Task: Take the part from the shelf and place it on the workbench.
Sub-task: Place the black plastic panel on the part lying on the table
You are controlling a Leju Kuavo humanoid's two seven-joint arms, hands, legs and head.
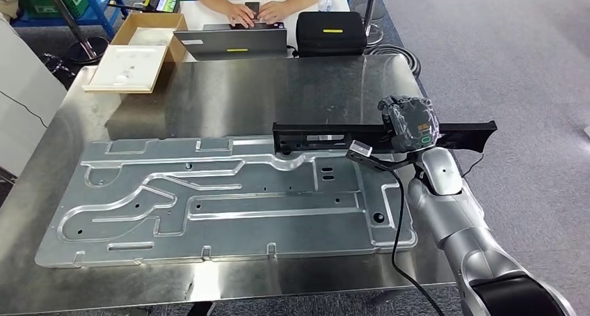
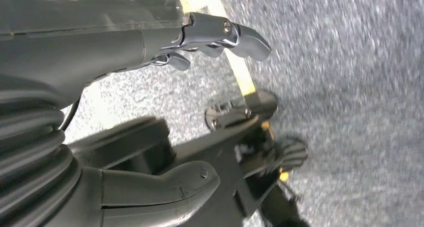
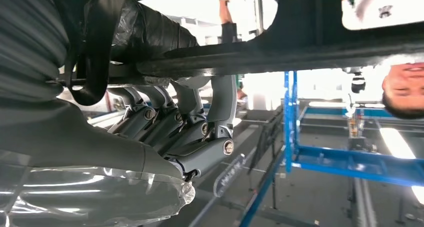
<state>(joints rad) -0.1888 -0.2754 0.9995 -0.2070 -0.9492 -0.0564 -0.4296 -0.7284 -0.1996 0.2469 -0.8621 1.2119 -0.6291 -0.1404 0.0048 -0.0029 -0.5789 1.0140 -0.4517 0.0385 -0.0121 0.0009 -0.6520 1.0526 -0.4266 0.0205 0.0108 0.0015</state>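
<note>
I see my right hand [image 1: 409, 123] at right of centre in the head view, fingers [image 3: 200, 127] curled around the part [image 1: 327, 136]: a long, flat black bar with a recessed face, held level above the bench's [image 1: 229, 93] right side, its end jutting past the edge. My left hand [image 2: 150, 62] hangs over floor, fingers apart, holding nothing. Below lies an aluminium plate [image 1: 209, 204].

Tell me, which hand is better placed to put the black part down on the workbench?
The right hand. It already grips the long black part over the steel workbench, beside the large metal plate. The left hand hangs over the floor and holds nothing.
</note>
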